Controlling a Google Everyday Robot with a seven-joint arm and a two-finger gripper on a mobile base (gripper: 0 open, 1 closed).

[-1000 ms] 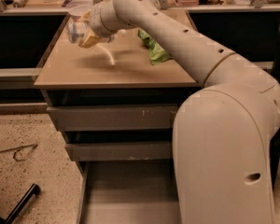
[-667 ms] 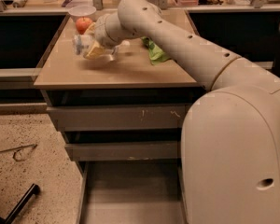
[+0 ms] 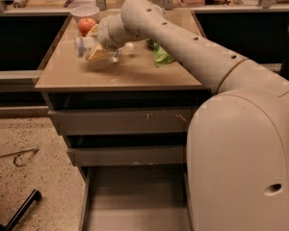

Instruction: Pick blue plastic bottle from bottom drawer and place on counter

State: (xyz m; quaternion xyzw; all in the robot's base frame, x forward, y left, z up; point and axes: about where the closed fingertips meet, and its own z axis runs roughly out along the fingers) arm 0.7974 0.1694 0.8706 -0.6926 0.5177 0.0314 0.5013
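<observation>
Gripper point(image 3: 97, 53) is over the left rear part of the glossy beige square counter point(image 3: 130, 73), arm reaching in from the right. It is letting go of the small pale see-through blue plastic bottle point(image 3: 83, 45), which lies roughly sideways, low over the top; contact with the surface cannot be told.

Wide shallow grey metal bottom drawer point(image 3: 135, 201) stands pulled out.

Red apple point(image 3: 86, 25) and white bowl point(image 3: 85, 11) are just behind the gripper. Green snack bag point(image 3: 162, 57) is to its right.
</observation>
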